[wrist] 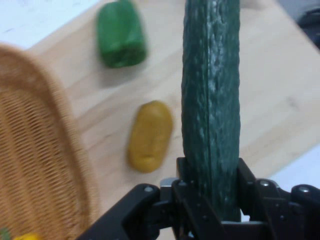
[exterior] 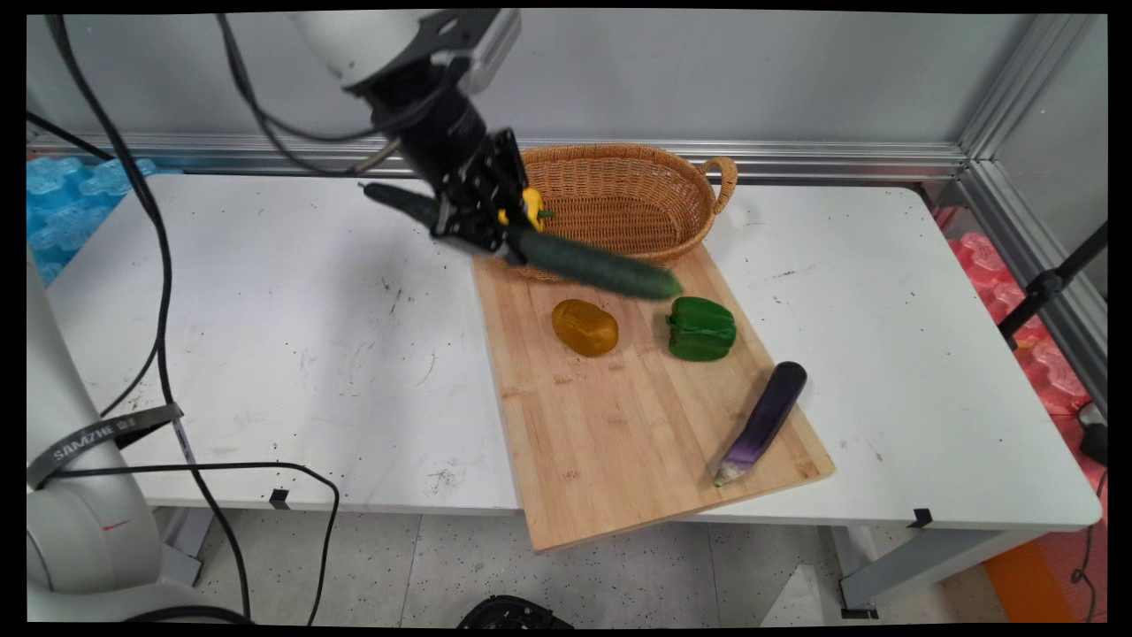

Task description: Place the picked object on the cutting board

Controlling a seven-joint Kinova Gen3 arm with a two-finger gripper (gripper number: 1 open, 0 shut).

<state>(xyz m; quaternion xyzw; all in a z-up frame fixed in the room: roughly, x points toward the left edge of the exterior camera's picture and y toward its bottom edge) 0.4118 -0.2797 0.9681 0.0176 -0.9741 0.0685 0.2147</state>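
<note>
My gripper (exterior: 482, 226) is shut on a long dark green cucumber (exterior: 584, 263), held in the air over the near left rim of the wicker basket (exterior: 646, 172). The cucumber slopes down to the right above the wooden cutting board (exterior: 619, 425). In the hand view the cucumber (wrist: 211, 100) runs up from the gripper (wrist: 212, 192), clamped between both fingers. A yellow-brown potato (exterior: 585, 327) and a green bell pepper (exterior: 700, 328) lie on the board just below the cucumber. A yellow pepper (exterior: 531, 206) sits inside the basket, partly hidden by the gripper.
A purple eggplant (exterior: 764, 420) lies at the board's right edge. The board overhangs the table's near edge. Black cables (exterior: 164, 292) hang on the left. Metal rails run along the back and right of the table (exterior: 265, 336).
</note>
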